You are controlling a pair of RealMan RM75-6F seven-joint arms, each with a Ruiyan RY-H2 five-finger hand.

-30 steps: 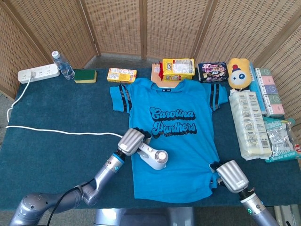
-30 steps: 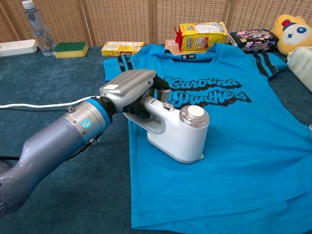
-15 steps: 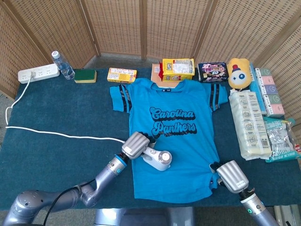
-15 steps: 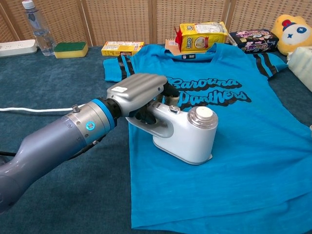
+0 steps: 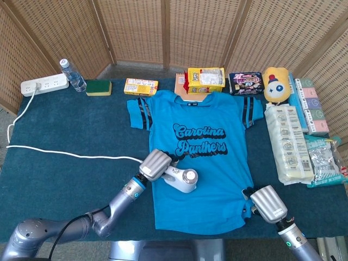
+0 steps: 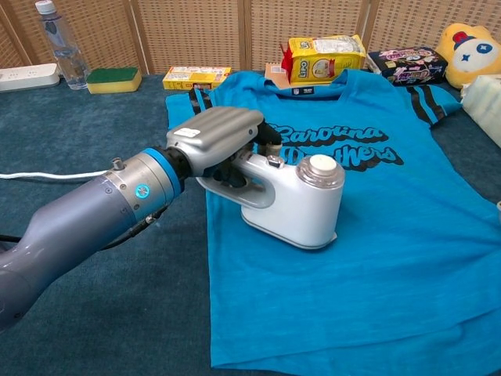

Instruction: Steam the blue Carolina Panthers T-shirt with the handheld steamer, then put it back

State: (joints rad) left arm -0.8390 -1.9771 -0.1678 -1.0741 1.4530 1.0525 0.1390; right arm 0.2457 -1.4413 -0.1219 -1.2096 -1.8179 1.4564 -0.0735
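Observation:
The blue Carolina Panthers T-shirt (image 5: 202, 157) (image 6: 376, 235) lies flat on the dark green table, collar toward the far side. My left hand (image 5: 154, 165) (image 6: 218, 141) grips the handle of the white handheld steamer (image 5: 182, 180) (image 6: 297, 200), which rests on the shirt's lower left part, just below the lettering. Its white cord (image 5: 65, 154) runs left across the table to a power strip (image 5: 44, 85). My right hand (image 5: 268, 203) lies on the shirt's lower right hem corner, fingers curled; whether it pinches the cloth is hidden.
Along the far edge stand a water bottle (image 5: 72, 75), a green sponge (image 5: 98, 87), a yellow box (image 5: 141, 86), a yellow snack bag (image 5: 205, 79) and a dark packet (image 5: 246, 82). A yellow plush (image 5: 276, 84) and tissue packs (image 5: 288, 142) fill the right side. Wicker screens stand behind.
The left hand slid the steamer slightly right over the shirt, then drew it back up toward the lettering. The right hand stayed put.

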